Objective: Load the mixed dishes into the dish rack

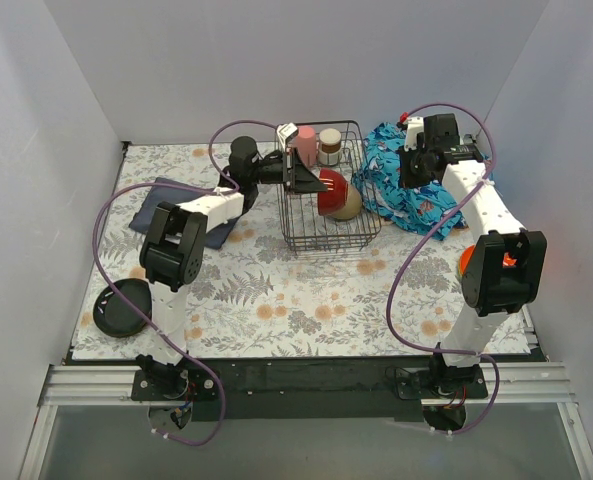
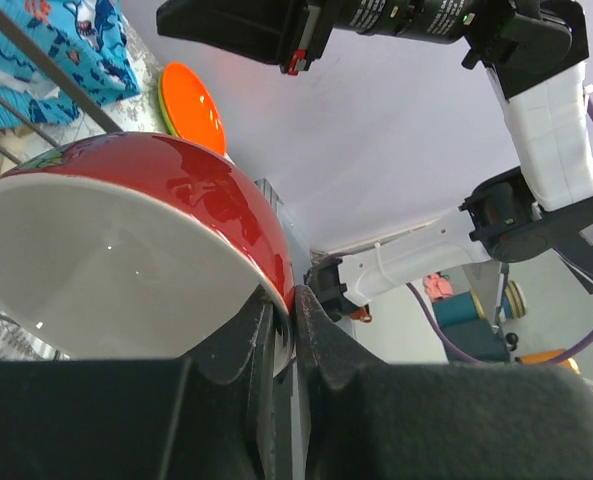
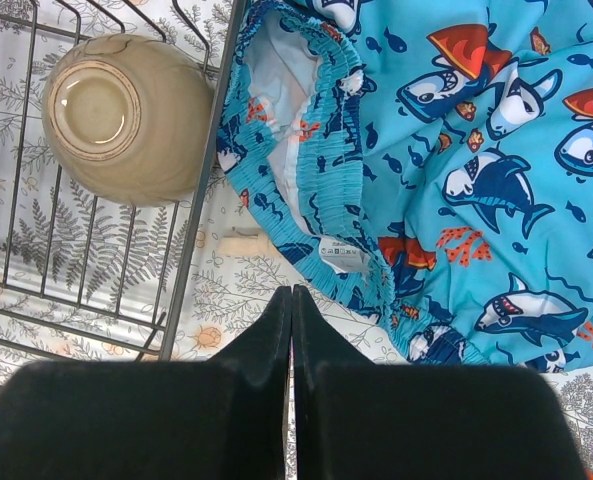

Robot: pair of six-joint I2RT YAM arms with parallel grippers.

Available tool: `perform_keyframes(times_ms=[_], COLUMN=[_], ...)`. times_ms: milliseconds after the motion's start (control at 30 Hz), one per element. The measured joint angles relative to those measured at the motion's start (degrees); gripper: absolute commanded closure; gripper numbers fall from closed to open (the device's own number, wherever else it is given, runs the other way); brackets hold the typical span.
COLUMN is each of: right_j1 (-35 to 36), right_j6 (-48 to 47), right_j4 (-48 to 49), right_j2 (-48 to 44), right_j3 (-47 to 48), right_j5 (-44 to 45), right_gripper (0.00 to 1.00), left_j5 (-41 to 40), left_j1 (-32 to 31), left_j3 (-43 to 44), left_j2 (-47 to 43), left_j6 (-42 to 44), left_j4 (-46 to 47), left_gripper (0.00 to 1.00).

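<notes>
The black wire dish rack stands at the table's middle back. In it are a pink cup, a white cup with a brown band and a tan bowl, which also shows in the right wrist view. My left gripper is shut on the rim of the dark red bowl, white inside, and holds it above the rack. My right gripper is shut and empty above the blue patterned cloth. An orange plate on a green one lies at the right, behind the right arm. A dark plate lies at the front left.
A dark navy cloth lies at the left, under the left arm. The blue patterned cloth lies right against the rack's right side. White walls close the table on three sides.
</notes>
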Motion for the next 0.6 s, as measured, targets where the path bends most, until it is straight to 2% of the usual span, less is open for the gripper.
perform_keyframes(times_ms=[367,600], right_j1=[0.02,0.02], right_j6=[-0.52,-0.83], right_j4=[-0.55,-1.66], right_j2=[0.00,0.00], right_j3=[-1.79,-1.81], right_j5=[0.85,1.29], right_gripper=[0.99,0.99], left_j5=[1.73,0.74], left_j1=[-1.88,-3.17], left_j3=[-8.35,-9.86], left_j2=[2.62,6.86], left_j6=[-8.74,-9.77], left_j4=[19.87,27.08], left_gripper=[1.00,1.00])
